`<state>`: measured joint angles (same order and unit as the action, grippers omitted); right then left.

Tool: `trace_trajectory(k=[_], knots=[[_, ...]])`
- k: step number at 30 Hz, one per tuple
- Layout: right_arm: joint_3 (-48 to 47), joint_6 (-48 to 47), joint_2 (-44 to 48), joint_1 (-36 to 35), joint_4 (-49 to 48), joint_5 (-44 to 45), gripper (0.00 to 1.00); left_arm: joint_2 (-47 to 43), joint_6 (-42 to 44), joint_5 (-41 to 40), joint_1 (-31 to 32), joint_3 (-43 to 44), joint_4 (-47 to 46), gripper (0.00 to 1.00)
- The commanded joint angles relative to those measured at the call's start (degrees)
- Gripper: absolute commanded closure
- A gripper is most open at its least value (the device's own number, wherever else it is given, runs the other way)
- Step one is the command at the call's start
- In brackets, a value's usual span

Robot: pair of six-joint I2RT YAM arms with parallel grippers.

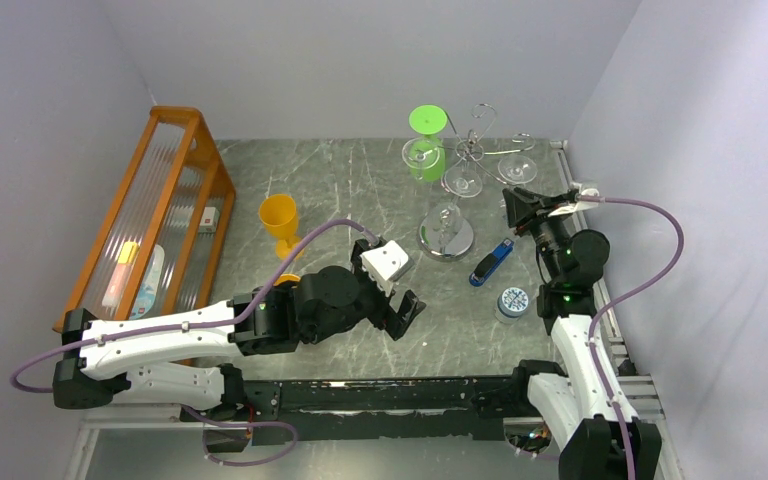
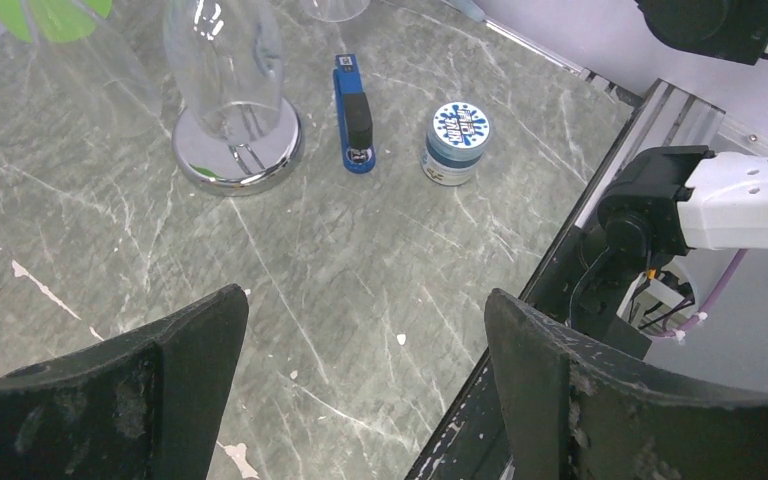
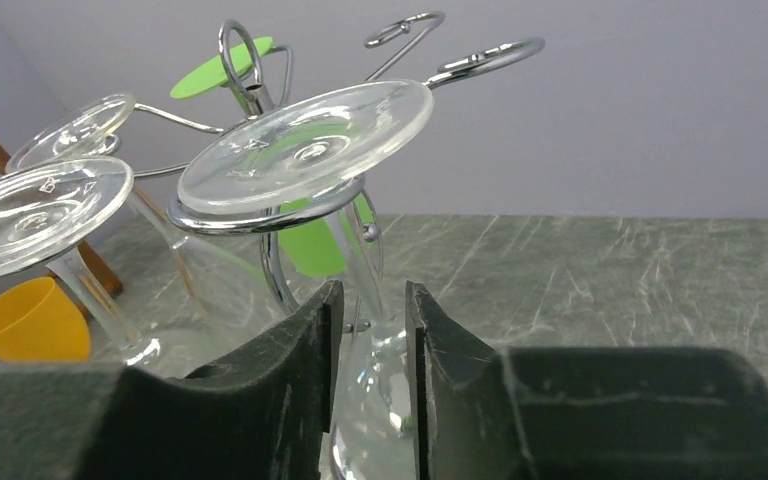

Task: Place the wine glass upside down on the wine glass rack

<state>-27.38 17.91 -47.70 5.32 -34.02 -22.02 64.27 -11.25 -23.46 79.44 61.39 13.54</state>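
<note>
Looking down on a grey-green stone tabletop (image 1: 340, 180) streaked with pale veins and chipped white in spots, boxed in by plain pale walls (image 1: 360, 60). Taking as landmark the shiny chrome wire rack (image 1: 452, 250) with the round mirrored base, standing toward the far right. Seeing the clear stemmed wine glass (image 3: 305, 150) hanging upside down on that rack, with the foot tilted in a curled arm on the side nearest the right arm. Finding the right gripper (image 3: 373, 297) close against the rack, black fingers slightly parted to either side of the stem, loose rather than pinching. Finding the left gripper (image 2: 365, 305) spread wide and grasping nothing, hovering high to the near left of the rack. Noting a blue stapler (image 1: 490, 263) and a small round tin (image 1: 513, 300) just near-right of the rack's base, a yellow plastic goblet (image 1: 280, 220) to its left, and an orange wooden slatted rack (image 1: 175, 200) far left. Losing the glass's bowl behind the right fingers; failing to read the tin's lid; making out only blurred shapes behind the orange rack's ribbed panel.
</note>
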Motion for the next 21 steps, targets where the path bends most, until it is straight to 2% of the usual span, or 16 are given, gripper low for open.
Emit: trace_trajectory(k=[1, 12, 21], knots=[[-1.03, 0.64, 1.78, 0.48, 4.24, 1.05, 0.67, 0.16, 0.06, -1.71, 0.01, 1.34, 1.85, 0.08], [-1.08, 4.80, 4.64, 0.48, 12.01, 3.09, 0.53, -2.34, 0.20, -5.55, 0.01, 1.56, 4.00, 0.08], [-0.92, 13.36, 11.62, 0.32, 23.51, 4.44, 0.49, -3.88, -0.30, -10.95, 0.01, 3.04, 8.56, 0.07]])
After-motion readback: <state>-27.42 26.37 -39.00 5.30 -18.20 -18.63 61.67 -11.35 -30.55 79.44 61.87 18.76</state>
